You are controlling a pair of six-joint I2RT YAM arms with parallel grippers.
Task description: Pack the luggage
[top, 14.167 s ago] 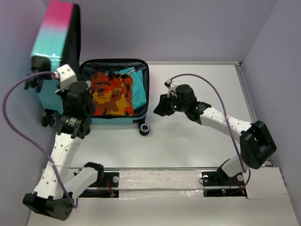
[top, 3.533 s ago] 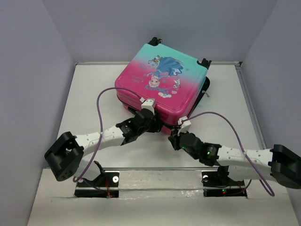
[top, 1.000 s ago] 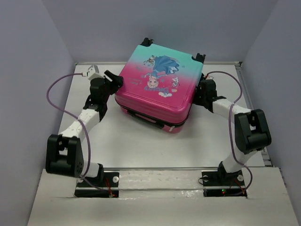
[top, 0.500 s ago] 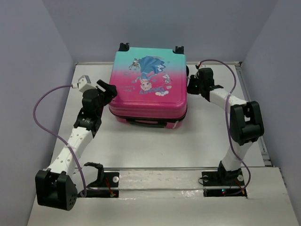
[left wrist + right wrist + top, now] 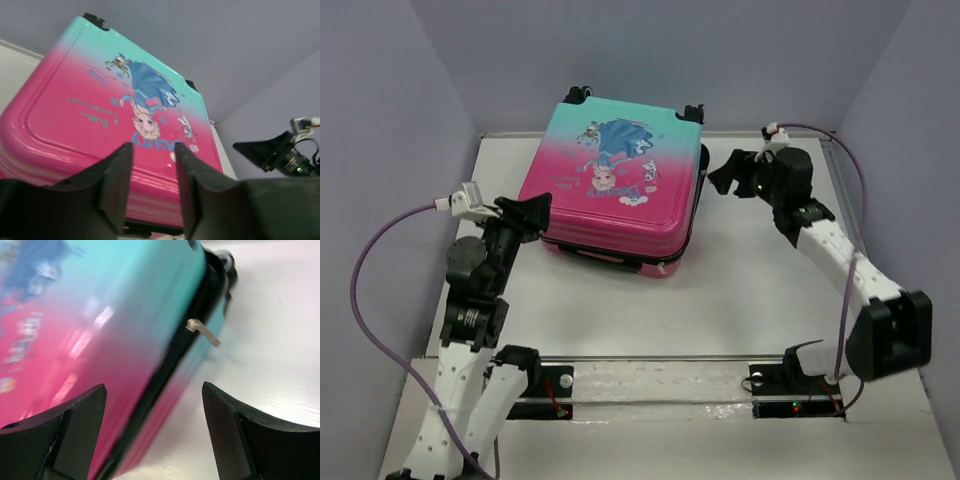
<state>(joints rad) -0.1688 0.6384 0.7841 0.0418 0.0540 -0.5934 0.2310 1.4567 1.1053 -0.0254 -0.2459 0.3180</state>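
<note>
The luggage (image 5: 610, 185) lies flat and closed on the white table (image 5: 770, 280), princess print up, teal end far, wheels at the back. My left gripper (image 5: 538, 210) is open and empty, just off its near-left corner. In the left wrist view the gripper (image 5: 152, 148) frames the pink lid (image 5: 75, 115) ahead, without touching it. My right gripper (image 5: 720, 172) is open wide and empty beside the luggage's right side. In the right wrist view the gripper (image 5: 152, 390) looks down on the black zipper seam (image 5: 185, 325) and a zipper pull (image 5: 202, 333).
Grey walls close the table in on the left, back and right. A metal rail (image 5: 660, 375) with both arm bases runs along the near edge. Purple cables (image 5: 380, 250) loop off each wrist.
The luggage has slid and turned to the left. Both grippers have come off its sides: the left arm drew back toward the near edge, the right arm swung out to the right.
</note>
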